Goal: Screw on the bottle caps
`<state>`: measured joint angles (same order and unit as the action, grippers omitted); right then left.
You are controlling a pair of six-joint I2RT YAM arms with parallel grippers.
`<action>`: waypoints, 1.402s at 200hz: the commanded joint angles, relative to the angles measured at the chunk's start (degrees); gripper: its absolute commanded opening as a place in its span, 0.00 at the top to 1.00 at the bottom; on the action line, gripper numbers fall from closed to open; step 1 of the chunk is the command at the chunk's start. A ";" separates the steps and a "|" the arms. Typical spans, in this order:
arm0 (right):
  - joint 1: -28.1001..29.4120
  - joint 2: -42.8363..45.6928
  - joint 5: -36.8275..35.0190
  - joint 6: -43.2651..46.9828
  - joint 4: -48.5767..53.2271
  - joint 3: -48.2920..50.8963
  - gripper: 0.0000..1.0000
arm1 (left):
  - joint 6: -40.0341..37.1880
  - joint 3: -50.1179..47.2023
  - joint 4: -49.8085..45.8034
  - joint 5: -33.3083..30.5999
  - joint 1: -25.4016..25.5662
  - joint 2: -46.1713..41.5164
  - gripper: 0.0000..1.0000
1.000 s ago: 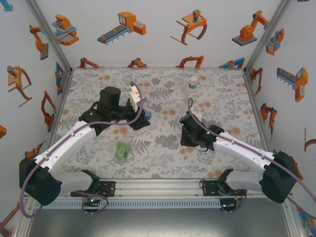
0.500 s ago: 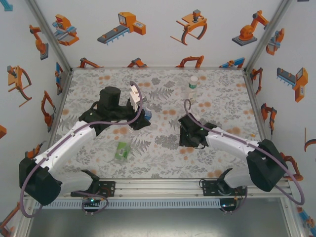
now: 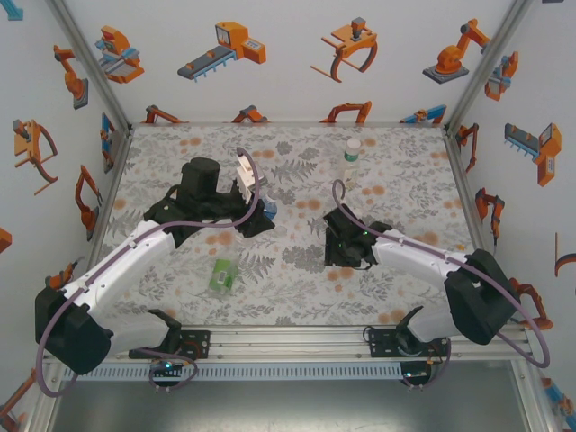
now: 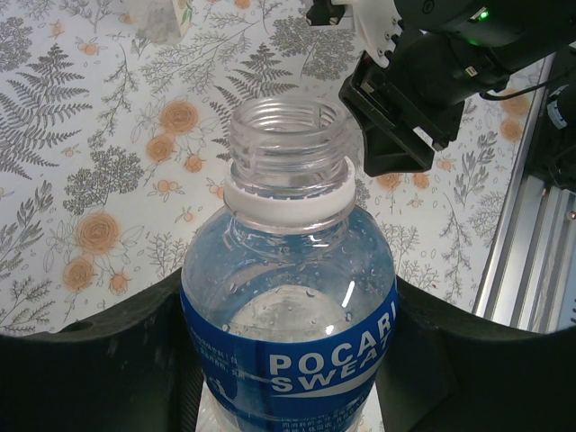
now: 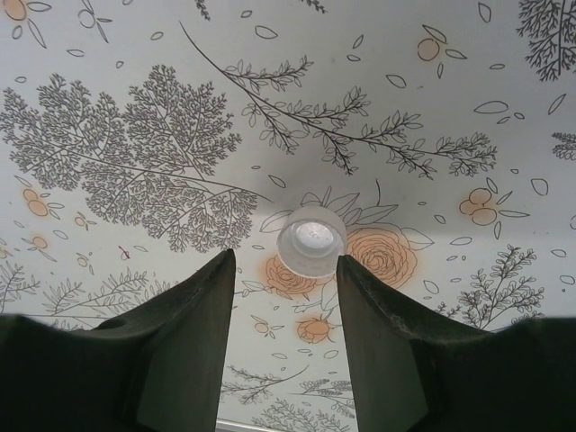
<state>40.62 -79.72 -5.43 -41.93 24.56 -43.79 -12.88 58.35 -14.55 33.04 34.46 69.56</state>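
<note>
My left gripper (image 4: 288, 286) is shut on the blue-labelled bottle (image 4: 286, 297), which stands upright with its threaded neck (image 4: 288, 135) bare. From above, that gripper (image 3: 261, 210) is left of the table's middle. A white bottle cap (image 5: 311, 240) lies hollow side up on the floral cloth, just past the tips of my right gripper (image 5: 283, 263), which is open with nothing between its fingers (image 5: 193, 315). That right gripper (image 3: 336, 245) hovers low over the middle of the table. It also shows beyond the bottle neck as a black right gripper (image 4: 405, 99).
A green-labelled bottle (image 3: 222, 274) lies on its side near the front left. A slim bottle with a white top (image 3: 353, 153) stands upright at the back. The metal front rail (image 3: 288, 340) borders the near side; printed walls close the other sides.
My right gripper's jaws have spread wider and the right arm has edged slightly left. The left arm and its bottle have stayed still.
</note>
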 commanded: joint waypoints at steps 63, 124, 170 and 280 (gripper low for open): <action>-0.81 -1.41 -0.59 1.55 -0.17 -1.74 0.53 | 0.44 -0.17 1.02 1.94 -0.27 -0.17 1.00; -0.99 -1.95 -0.30 1.69 -0.53 -1.65 0.53 | 0.41 -0.40 1.07 1.99 -0.27 -0.24 1.00; -1.00 -2.93 0.23 1.72 -1.18 -1.44 0.53 | 0.27 -0.37 1.01 2.12 -0.27 -0.20 1.00; -2.75 -4.11 3.59 0.18 -5.13 2.04 0.72 | 0.23 0.07 0.95 2.72 -0.27 0.63 1.00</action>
<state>38.50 -83.35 -2.92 -40.95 20.01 -43.42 -12.88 58.35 -14.55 34.13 34.46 69.76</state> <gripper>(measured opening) 0.342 0.582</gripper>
